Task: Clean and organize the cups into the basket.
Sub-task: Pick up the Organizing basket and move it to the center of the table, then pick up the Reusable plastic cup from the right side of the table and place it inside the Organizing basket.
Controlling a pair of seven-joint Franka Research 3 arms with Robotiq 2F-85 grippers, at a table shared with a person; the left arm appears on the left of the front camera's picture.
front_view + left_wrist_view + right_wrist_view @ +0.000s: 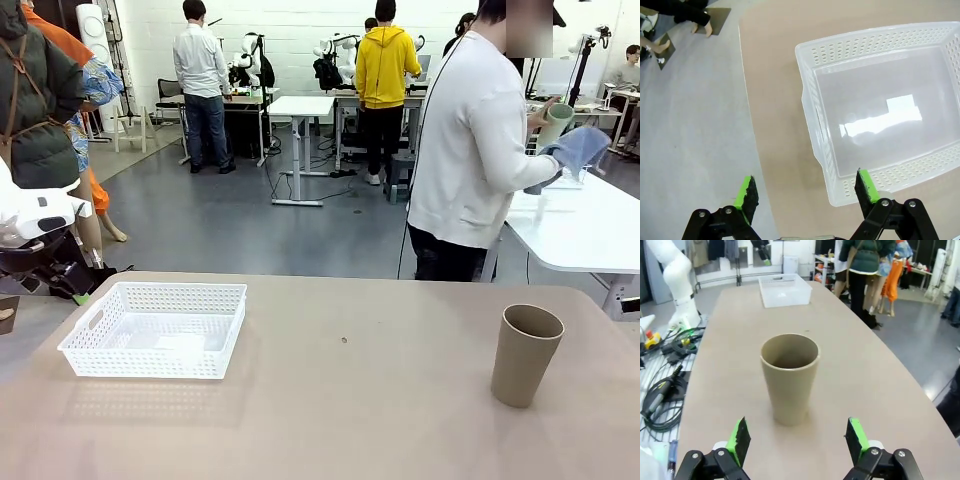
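Standing upright well to the right of the shallow white lattice plastic basket (pixel 150 358) is a tall tan-brown matte cup (pixel 525 355). The right gripper (pixel 798 437) is spread wide near the cup, on the side away from the basket. The left gripper (pixel 806 189) hovers spread above a basket corner. Beyond the basket to the right, a person (pixel 470 150) holds a pale mint-green cup (pixel 556 122) against a blue cloth (pixel 578 148).

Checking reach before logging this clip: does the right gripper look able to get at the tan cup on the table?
Probably yes: the tan cup stands upright straight ahead of the open right gripper, with nothing between them.
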